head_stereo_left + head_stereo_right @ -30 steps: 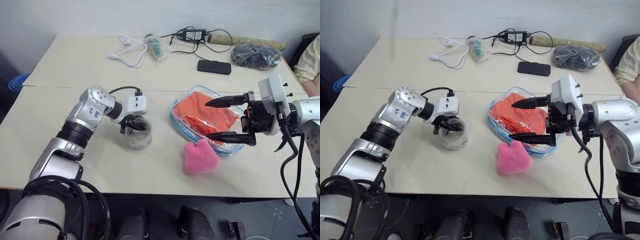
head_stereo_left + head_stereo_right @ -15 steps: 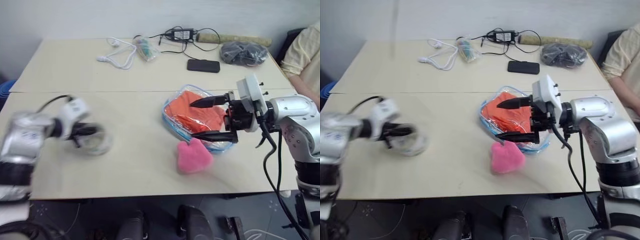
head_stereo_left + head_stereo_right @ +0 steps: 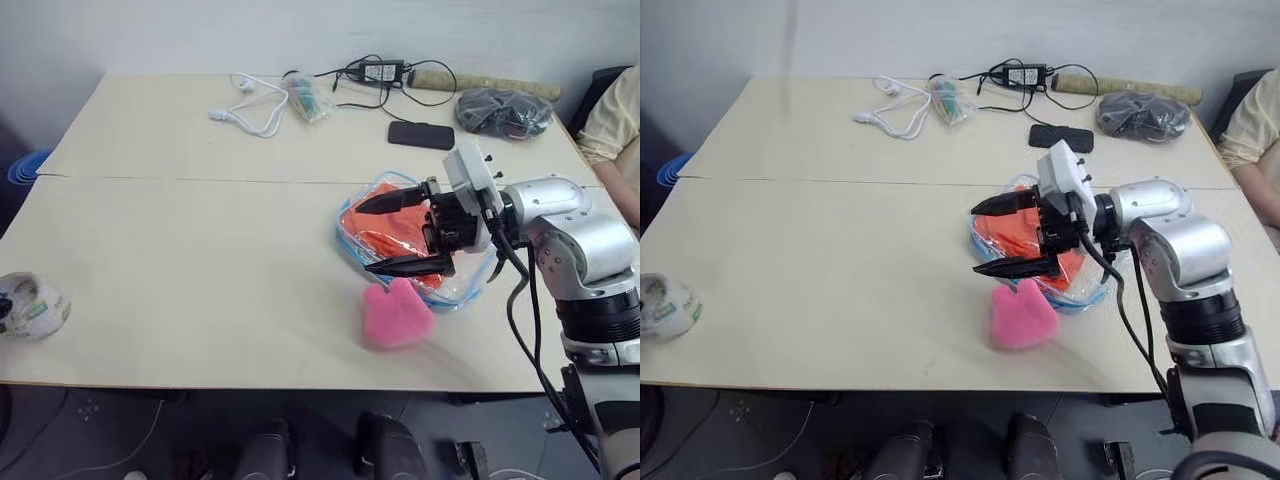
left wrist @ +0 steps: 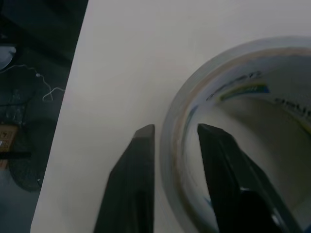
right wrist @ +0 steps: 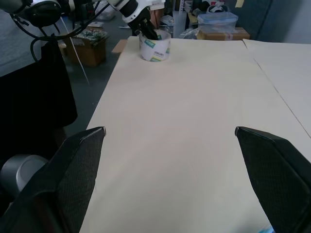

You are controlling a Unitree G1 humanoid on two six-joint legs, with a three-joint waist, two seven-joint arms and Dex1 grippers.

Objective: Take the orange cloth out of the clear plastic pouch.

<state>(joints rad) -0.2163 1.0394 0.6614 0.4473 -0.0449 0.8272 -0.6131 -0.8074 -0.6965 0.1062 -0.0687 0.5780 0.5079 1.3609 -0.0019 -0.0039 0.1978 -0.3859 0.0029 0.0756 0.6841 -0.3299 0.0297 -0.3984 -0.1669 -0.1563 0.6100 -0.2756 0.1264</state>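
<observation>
- Seen at centre right of the head view: right gripper (image 3: 395, 234), two black fingers spread wide and empty, one above the other, hovering over the clear plastic pouch with light blue zipper edging (image 3: 470, 292).
- Inside that pouch, on the pale beige table (image 3: 200, 250): bright orange wrinkled cloth (image 3: 372, 225) (partly hidden behind the fingers).
- Just below the pouch, touching its near edge: small fluffy pink plush (image 3: 396, 315).
- At far left edge of the frame, near the table's front corner: clear tape roll with printed core (image 3: 32, 307).
- In the left wrist view: left gripper (image 4: 175, 133) straddling the roll's wall, one finger (image 4: 133, 184) outside, one inside; jaws narrow, grip or mere contact impossible to tell.
- Along the top of the frame: white cable (image 3: 250, 110), black phone (image 3: 423, 134), black power adapter (image 3: 384, 71).
</observation>
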